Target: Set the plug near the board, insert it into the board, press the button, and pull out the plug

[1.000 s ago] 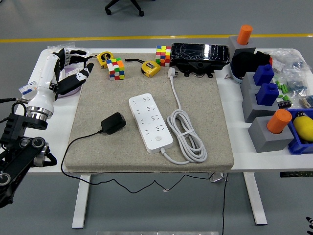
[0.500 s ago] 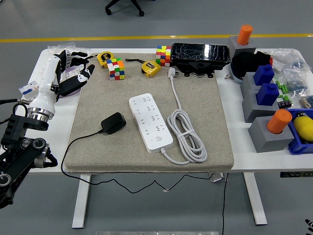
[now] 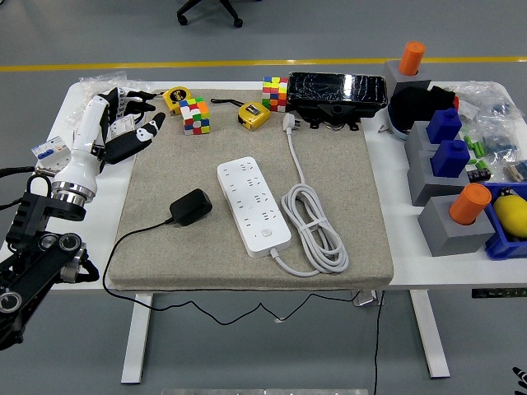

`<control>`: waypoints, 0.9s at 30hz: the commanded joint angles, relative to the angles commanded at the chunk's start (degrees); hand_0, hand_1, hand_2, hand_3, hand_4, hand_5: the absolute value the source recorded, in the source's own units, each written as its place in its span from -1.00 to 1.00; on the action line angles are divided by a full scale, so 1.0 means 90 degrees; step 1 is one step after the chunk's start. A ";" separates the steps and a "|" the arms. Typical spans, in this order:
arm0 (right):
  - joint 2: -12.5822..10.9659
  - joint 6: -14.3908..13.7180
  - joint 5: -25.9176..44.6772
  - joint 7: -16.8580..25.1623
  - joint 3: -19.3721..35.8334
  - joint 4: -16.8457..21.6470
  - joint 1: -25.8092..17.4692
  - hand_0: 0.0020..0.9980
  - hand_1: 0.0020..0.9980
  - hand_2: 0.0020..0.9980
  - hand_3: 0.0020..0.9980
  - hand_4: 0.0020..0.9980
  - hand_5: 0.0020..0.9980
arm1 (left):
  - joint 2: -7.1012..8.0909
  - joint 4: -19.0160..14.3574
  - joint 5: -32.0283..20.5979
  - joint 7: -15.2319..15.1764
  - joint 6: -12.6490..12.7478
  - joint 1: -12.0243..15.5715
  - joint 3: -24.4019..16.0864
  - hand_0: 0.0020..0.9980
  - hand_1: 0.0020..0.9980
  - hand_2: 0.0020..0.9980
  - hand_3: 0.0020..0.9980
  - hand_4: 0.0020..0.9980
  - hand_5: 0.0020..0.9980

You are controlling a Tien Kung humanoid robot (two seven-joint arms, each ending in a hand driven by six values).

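Observation:
A black plug adapter (image 3: pixel 190 206) lies on the grey mat, its thin black cord trailing off the mat's front edge. Just right of it lies the white power strip (image 3: pixel 254 206), with its round button (image 3: pixel 266 234) near the front end and its white cable coiled (image 3: pixel 314 228) at the right. My left hand (image 3: pixel 132 132) hovers open at the mat's far left corner, fingers spread and holding nothing, well behind and left of the plug. Only the fingertips of my right hand show, at the picture's bottom right corner.
Two colourful cubes (image 3: pixel 195 114) (image 3: pixel 275 93), two yellow tape measures (image 3: pixel 254 114) and a black box (image 3: pixel 338 95) line the mat's far edge. Grey blocks with blue and orange pegs (image 3: pixel 451 181) crowd the table's right side.
My left hand has drifted slightly right and forward over the mat's corner. The plug and the power strip have not moved.

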 joint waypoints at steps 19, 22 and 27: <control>0.0051 -0.0013 -0.0026 0.0032 0.0104 0.0002 -0.0012 0.06 0.26 0.24 0.10 0.78 -0.18 | -0.0055 -0.0046 0.0016 0.0037 -0.0027 0.0031 -0.0010 0.29 0.22 0.07 0.18 0.53 -0.55; 0.0040 -0.0017 -0.0029 0.0030 0.0111 0.0006 -0.0003 0.06 0.26 0.24 0.10 0.78 -0.18 | -0.0061 -0.0053 0.0012 0.0039 -0.0028 0.0017 -0.0003 0.29 0.22 0.08 0.18 0.53 -0.55; 0.0038 -0.0036 -0.0029 0.0072 0.0116 0.0004 -0.0008 0.06 0.26 0.24 0.10 0.78 -0.18 | -0.0056 -0.0049 0.0007 0.0044 -0.0027 -0.0025 0.0023 0.29 0.22 0.08 0.18 0.53 -0.55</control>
